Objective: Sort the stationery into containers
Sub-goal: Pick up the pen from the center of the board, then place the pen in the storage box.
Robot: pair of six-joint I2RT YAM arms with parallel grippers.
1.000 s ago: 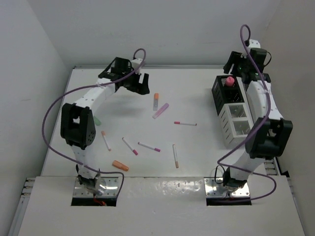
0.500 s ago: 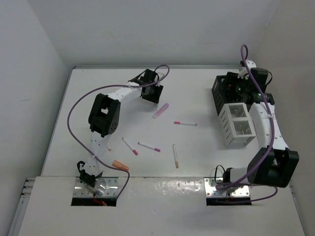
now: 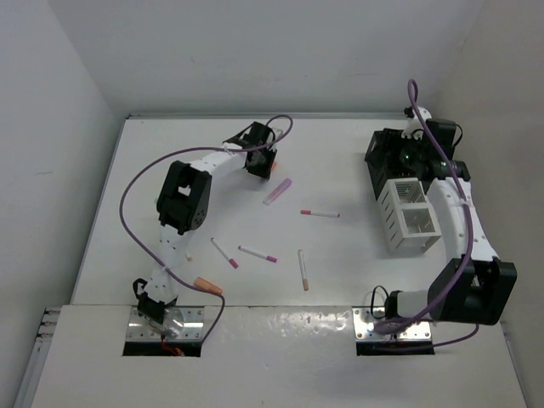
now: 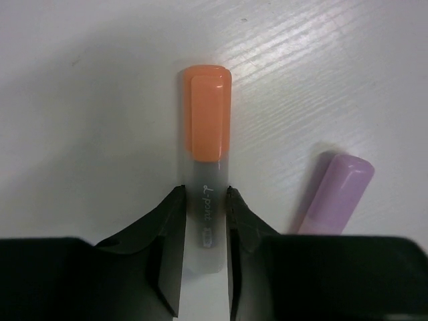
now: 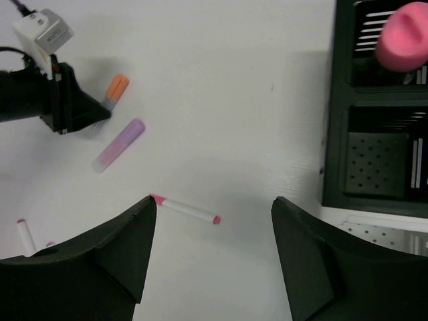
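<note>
My left gripper [image 4: 205, 190] is down on the table at the back centre, shut on the grey body of an orange-capped highlighter [image 4: 206, 120]; both fingers touch its sides. Beside it lies a lilac highlighter [image 4: 338, 194], also seen as the lilac highlighter [image 3: 278, 191] from above. Thin white pens lie mid-table: one pen [image 3: 320, 213], another pen [image 3: 257, 253], a third pen [image 3: 303, 269]. My right gripper [image 5: 214, 199] hangs open and empty above the table, next to the black holder [image 5: 374, 154]. A pink piece [image 5: 403, 43] stands in that holder.
The white slatted rack [image 3: 408, 217] stands just in front of the black holder [image 3: 380, 153] at the right. A chunky orange piece [image 3: 207, 286] lies near the left arm's base, and a further pen [image 3: 224, 252] lies close by. Walls close in the back and both sides.
The left arm swung right onto the orange-capped highlighter and its jaws closed on it. The right arm shifted a little beside the black holder and stayed open.
</note>
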